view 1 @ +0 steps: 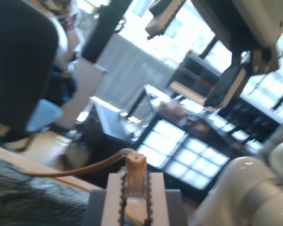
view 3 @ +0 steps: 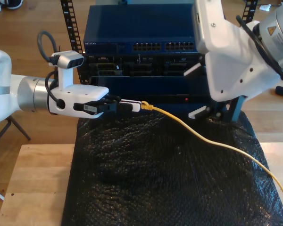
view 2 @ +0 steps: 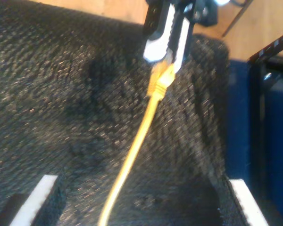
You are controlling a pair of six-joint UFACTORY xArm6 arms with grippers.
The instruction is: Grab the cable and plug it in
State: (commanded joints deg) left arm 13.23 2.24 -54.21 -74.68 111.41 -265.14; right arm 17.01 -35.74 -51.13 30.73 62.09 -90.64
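A black mat (view 3: pixel 155 179) with a bubbly texture covers most of a wooden table (view 3: pixel 37 179). Behind the table stands a dark blue rack of network devices (view 3: pixel 137 28) on a wooden floor (view 3: pixel 28 19). Our first pincer (view 3: pixel 132 105) reaches in from the exterior view's left, at the far edge of the mat, and it is closed tight on the plug (view 3: pixel 147 106) of the yellow cable (view 3: pixel 203 137). In the first wrist view the plug (view 1: pixel 136 174) sits between the two toothed pads of this pincer (view 1: pixel 136 188) and its cable end sticks out past them. In the exterior view the plug lies almost level, with its long axis across the picture and its tip toward that view's left, inside the pincer. From there the cable runs to the exterior view's right, hangs above the mat and leaves at the lower right corner. Our second pincer (view 3: pixel 217 112) hangs at the exterior view's right, near the far edge of the mat. Its fingers (view 2: pixel 37 197) stand wide apart and hold nothing, and the cable (view 2: pixel 137 141) passes between them above the mat, well apart from both.
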